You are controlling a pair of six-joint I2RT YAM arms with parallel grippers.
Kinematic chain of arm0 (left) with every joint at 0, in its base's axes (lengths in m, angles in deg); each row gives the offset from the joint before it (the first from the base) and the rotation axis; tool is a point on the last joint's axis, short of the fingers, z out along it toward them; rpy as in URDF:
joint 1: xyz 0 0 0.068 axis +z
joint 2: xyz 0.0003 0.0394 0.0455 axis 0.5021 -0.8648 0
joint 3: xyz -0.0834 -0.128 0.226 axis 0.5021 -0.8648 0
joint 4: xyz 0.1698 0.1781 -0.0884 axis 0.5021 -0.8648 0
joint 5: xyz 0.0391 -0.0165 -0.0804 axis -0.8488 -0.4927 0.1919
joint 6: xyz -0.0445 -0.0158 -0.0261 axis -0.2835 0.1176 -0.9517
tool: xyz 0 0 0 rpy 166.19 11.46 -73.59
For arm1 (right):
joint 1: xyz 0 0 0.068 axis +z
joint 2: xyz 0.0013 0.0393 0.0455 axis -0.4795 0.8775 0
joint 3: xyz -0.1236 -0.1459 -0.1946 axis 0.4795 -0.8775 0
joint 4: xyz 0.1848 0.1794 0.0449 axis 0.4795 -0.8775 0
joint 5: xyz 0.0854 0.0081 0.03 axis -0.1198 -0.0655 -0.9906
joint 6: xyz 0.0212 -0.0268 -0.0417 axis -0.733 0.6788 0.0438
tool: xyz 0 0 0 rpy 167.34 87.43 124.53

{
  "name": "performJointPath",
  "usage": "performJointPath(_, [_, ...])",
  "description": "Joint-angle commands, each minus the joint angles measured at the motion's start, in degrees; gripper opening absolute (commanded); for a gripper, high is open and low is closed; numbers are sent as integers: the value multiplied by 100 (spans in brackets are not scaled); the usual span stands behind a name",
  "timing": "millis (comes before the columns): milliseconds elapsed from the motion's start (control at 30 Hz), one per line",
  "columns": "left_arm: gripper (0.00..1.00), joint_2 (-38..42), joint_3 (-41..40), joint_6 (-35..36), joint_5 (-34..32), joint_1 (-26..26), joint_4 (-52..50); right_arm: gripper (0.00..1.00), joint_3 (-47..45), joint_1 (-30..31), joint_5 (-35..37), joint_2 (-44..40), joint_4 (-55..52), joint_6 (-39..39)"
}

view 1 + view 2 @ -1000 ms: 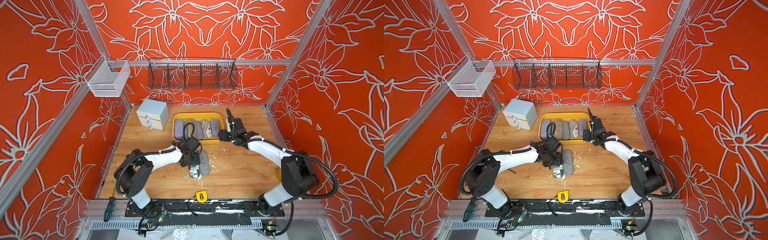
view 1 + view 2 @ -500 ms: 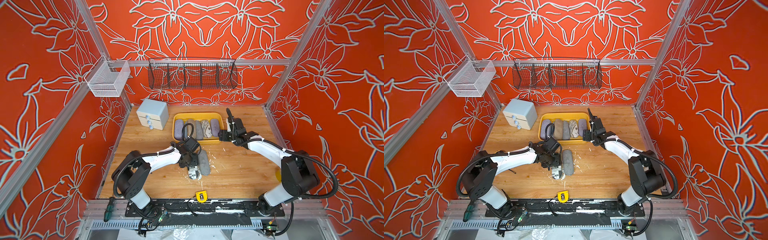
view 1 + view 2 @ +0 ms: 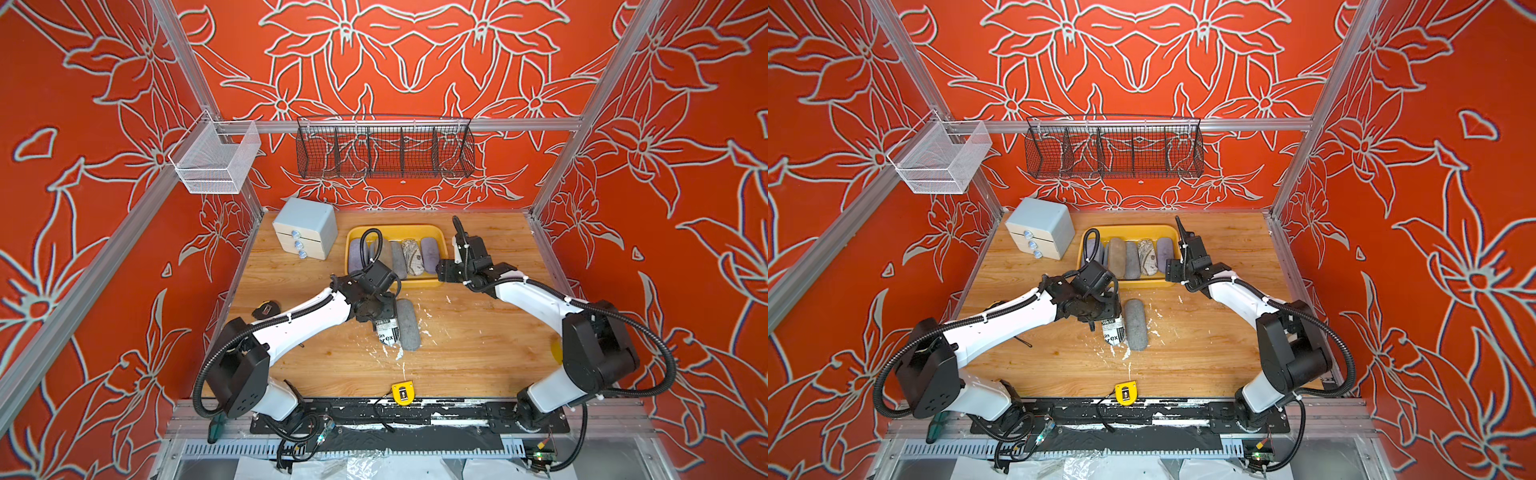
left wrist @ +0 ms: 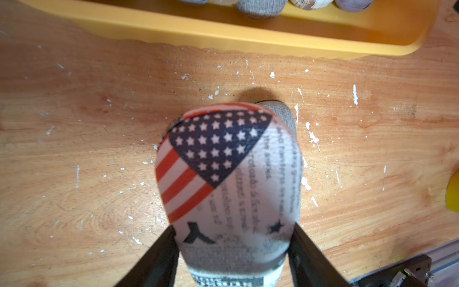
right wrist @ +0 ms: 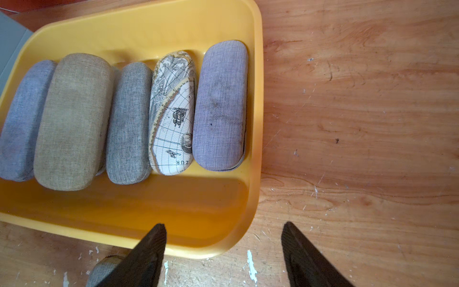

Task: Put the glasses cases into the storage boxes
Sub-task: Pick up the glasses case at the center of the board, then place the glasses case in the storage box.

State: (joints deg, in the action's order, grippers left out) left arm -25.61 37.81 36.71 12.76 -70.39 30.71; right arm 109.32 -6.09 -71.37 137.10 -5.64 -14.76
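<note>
On the tabletop (image 3: 478,345), the tray (image 3: 395,228) sits at the back centre, with the cabinet (image 3: 305,232) just to its left. In the tray, five cases (image 5: 128,124) lie side by side in a row. Before the tray, the left case (image 3: 385,334) sits between the jaws of the left gripper (image 4: 233,227), and the right case (image 3: 409,328) lies close alongside. A tape measure (image 3: 402,392) lies at the front edge.

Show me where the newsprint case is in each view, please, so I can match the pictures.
In a top view: newsprint case held just above the table, beside the grey case, on the robot's side of the tray.
In a top view: same spot.
Left wrist: in the middle, between the fingers of the left end effector.
Right wrist: not in it.
Shared landmark: the tray, in all four.
</note>
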Motion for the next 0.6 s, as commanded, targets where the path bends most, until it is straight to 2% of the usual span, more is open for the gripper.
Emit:
performJointPath(0, [65, 38, 277, 133, -211, -36, -218, 76, -67, -24, -9, 45, 44, -65])
performJointPath(300, [66, -496, 1391, 583, -313, 60, -339, 76, -39, -23, 18, -53, 2, -33])
performJointPath(567, [65, -1463, 2644, 987, -74, 475, -429, 76, -76, -24, 198, -317, -145, 68])
